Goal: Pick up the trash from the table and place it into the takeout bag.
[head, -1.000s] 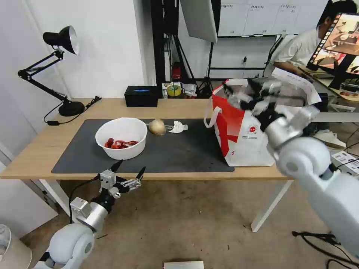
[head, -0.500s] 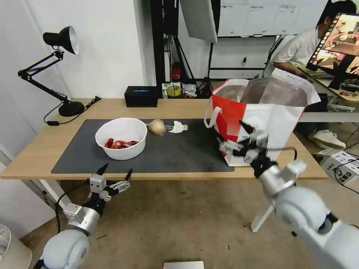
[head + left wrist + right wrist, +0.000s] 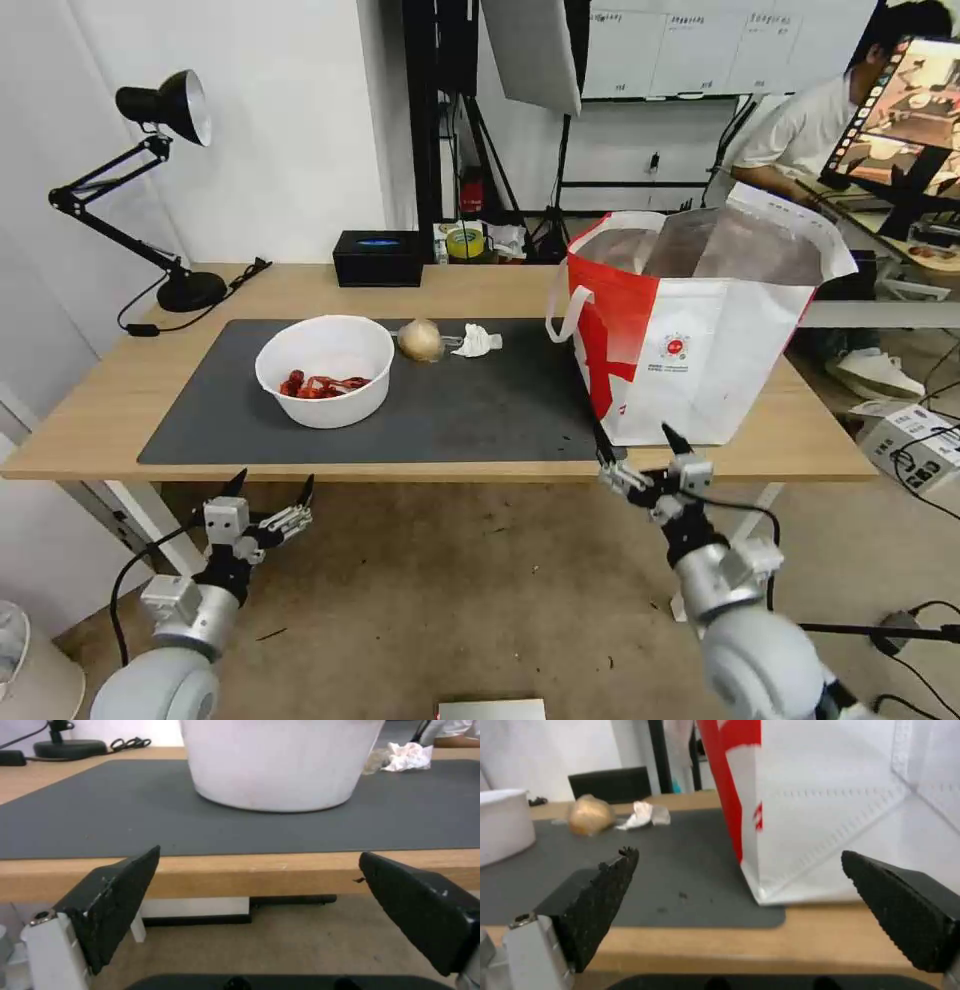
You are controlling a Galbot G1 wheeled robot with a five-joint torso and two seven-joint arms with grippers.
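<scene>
1. This is a robotics lab or recording studio set up as a test station, not a home.
2. A long light-wood table (image 3: 120,400) with white legs stands on bare concrete-like floor (image 3: 480,600), with loose cables trailing across it.
3. Behind it stand black stands (image 3: 440,110) and a grey light panel (image 3: 530,50), as used for filming.
4. A whiteboard (image 3: 700,45) with sheets of paper covers the back wall.
5. At the right edge, a monitor (image 3: 905,110) on a separate desk shows camera footage.
6. A black desk lamp (image 3: 150,180) sits on the table's far left corner.
</scene>
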